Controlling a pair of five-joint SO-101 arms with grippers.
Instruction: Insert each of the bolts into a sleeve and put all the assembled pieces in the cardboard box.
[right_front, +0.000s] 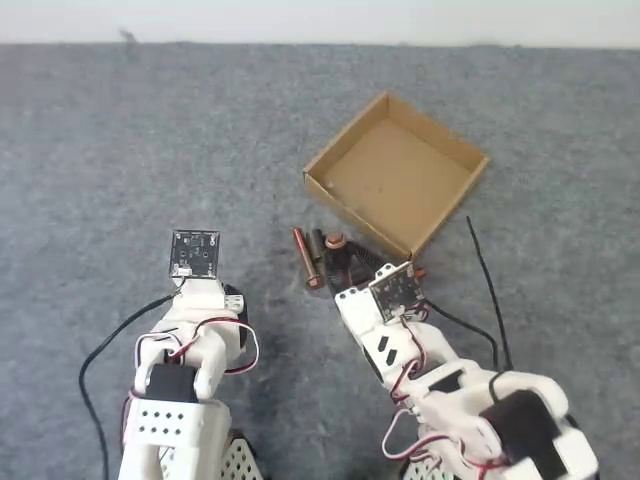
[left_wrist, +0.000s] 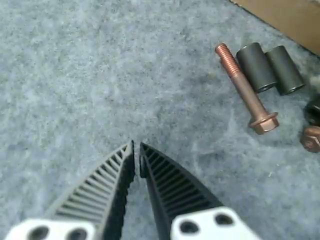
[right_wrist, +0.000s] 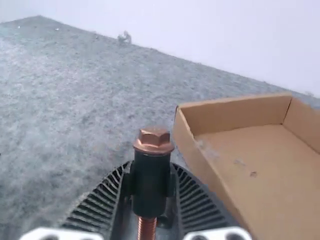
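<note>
**A:** How do the two tools stand?

**B:** The left gripper (left_wrist: 136, 146) hangs over bare grey carpet (left_wrist: 75, 75). Its jaws are closed to a hairline gap and there is nothing between them. The right gripper (right_wrist: 150, 169) is clamped on a black sleeve (right_wrist: 150, 186) with a copper bolt (right_wrist: 153, 141) through it. The bolt's head sticks out past the fingertips, and its thread shows at the other end of the sleeve.

**A:** What lies around them?

**B:** In the high view a loose bolt (right_front: 304, 258) lies on the carpet at nine o'clock from the right gripper, with its head toward the arms. Two spare sleeves (left_wrist: 256, 61) lie side by side just beside that bolt, on the side away from the left gripper. All three pieces sit between the two grippers. A copper head (left_wrist: 312, 139) is cut off at the edge of the left wrist view, and I cannot tell what it belongs to. A black cable (right_front: 487, 290) trails across the carpet at about four o'clock from the right gripper, close to that arm.

**A:** And the container?

**B:** The cardboard box (right_front: 400, 175) sits at one o'clock from the right gripper. Its near wall stands close ahead of the held bolt's head. Inside, bare brown cardboard shows from wall to wall. Past the box the carpet runs on to a white wall (right_front: 320, 20).
</note>
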